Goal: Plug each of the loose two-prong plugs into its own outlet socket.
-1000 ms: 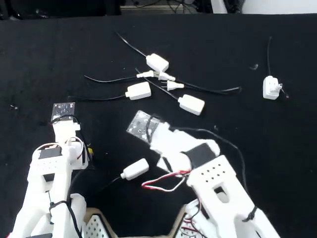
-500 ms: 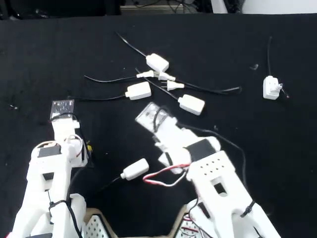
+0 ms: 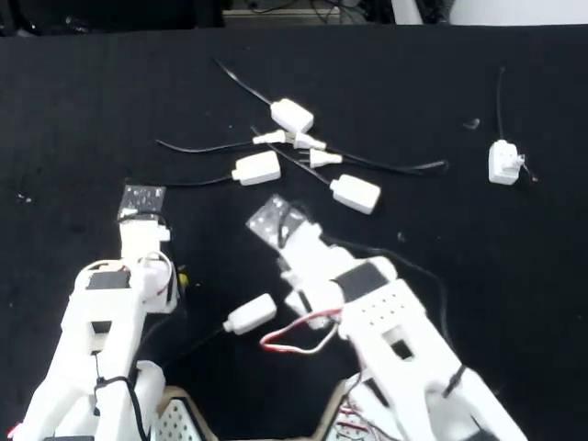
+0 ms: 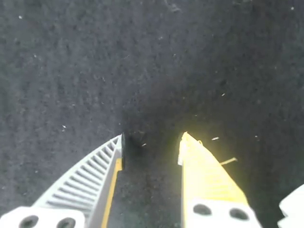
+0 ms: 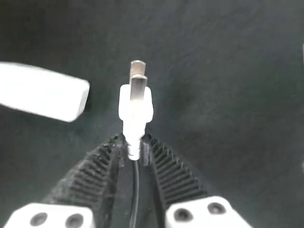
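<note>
My right gripper (image 5: pixel 133 140) is shut on the cord end of a white two-prong plug (image 5: pixel 135 102), whose prongs point away from the wrist. A white outlet socket (image 5: pixel 42 97) lies just off to one side of the prongs, apart from them. In the high view my right gripper (image 3: pixel 269 220) sits mid-table, near two sockets (image 3: pixel 257 168) (image 3: pixel 355 194). A third socket (image 3: pixel 292 116) lies farther back, with loose plugs (image 3: pixel 308 142) (image 3: pixel 323 158) between them. My left gripper (image 3: pixel 140 197) (image 4: pixel 152 137) is open over bare black mat.
Another white socket (image 3: pixel 250 313) with its cord lies near the front between the two arms. A separate socket (image 3: pixel 502 163) sits alone at the far right. Thin black cords (image 3: pixel 197 147) cross the middle of the black table (image 3: pixel 73 101).
My left arm has shifted right and slightly forward. My right gripper, still holding the plug, moved up the table toward the sockets and then eased back a little.
</note>
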Available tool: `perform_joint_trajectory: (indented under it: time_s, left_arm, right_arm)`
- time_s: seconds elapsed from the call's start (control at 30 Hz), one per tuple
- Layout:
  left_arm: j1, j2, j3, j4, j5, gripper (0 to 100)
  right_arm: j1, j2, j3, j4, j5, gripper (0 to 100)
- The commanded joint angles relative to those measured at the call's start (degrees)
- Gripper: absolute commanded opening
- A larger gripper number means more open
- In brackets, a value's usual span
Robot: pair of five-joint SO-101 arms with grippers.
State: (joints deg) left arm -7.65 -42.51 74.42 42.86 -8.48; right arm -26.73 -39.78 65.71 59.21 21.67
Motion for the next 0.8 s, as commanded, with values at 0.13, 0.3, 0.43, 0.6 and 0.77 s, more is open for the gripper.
perform_joint_trajectory:
  time_s: [0.13, 0.3, 0.43, 0.6, 0.77]
  left_arm:
    - [0.3, -0.6, 0.0, -0.7, 0.4, 20]
    - [0.3, -0.6, 0.1, -0.6, 0.4, 20]
    - [0.3, -0.6, 0.1, -0.6, 0.4, 20]
    - [0.3, -0.6, 0.1, -0.6, 0.4, 20]
    - [0.3, -0.6, 0.1, -0.6, 0.4, 20]
  right_arm:
    - [-1.0, 16.5, -9.0, 1.0, 1.3, 1.3]
    - [-1.0, 21.8, -10.6, 1.1, 1.3, 11.2]
    - [-0.8, 21.5, -10.5, 1.1, 1.3, 6.0]
    - [-1.0, 21.8, -10.5, 1.0, 1.3, 5.9]
    - [-1.1, 21.8, -10.4, 0.4, 1.3, 9.1]
